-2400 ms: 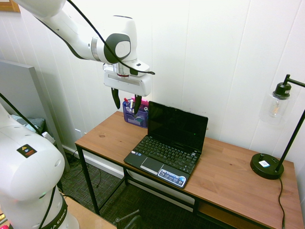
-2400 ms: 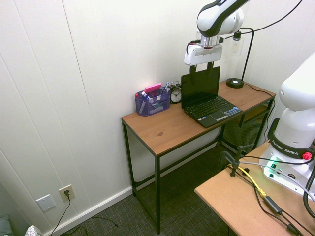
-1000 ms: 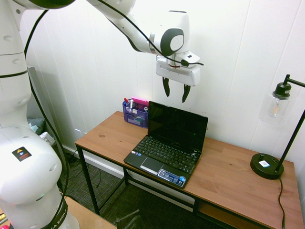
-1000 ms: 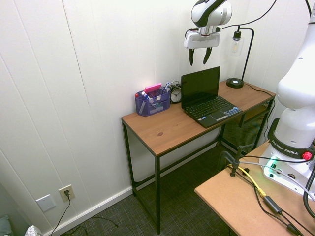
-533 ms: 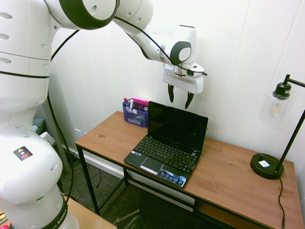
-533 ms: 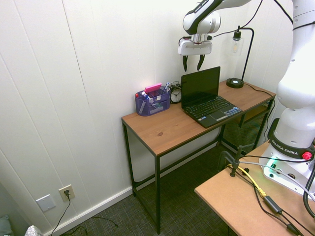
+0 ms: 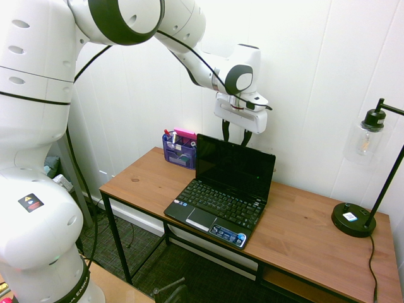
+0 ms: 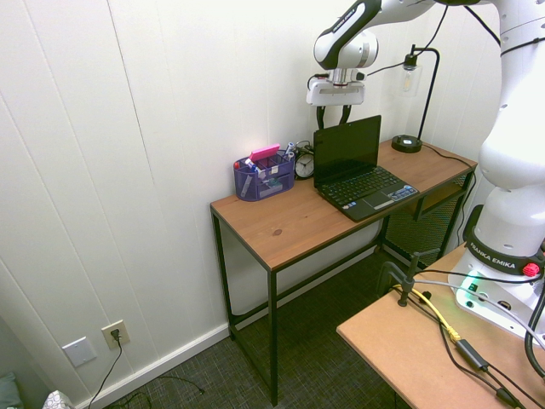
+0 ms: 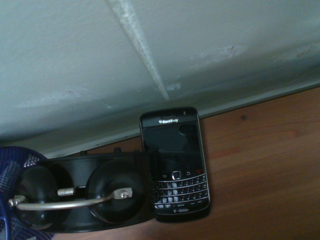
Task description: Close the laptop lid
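The white arm reaches in over the wooden bench [image 7: 303, 221], and its hand [image 7: 235, 134] points straight down behind the top edge of the laptop lid [image 7: 235, 167]. The two dark fingers [image 7: 225, 129] stand apart, fairly wide, with nothing between them; their tips dip just behind the lid's upper rim, and I cannot tell whether they touch it. The lid stands upright, open, its dark glossy screen facing the room. It is hinged to a small black netbook [image 7: 218, 208] that sits near the middle of the bench, with blue stickers on the palm rest.

Beside the netbook, by the wall, sits a purple mesh organizer [image 7: 178, 150] stuffed with pens and something pink. On the far end of the bench stands a black lamp [image 7: 369, 183] with a clear glass shade.

From close above, behind the netbook, a black BlackBerry phone [image 9: 175, 162] lies flat on the wood near the white panelled wall [image 9: 200, 50], just beside a black twin-bell alarm clock [image 9: 85, 192].
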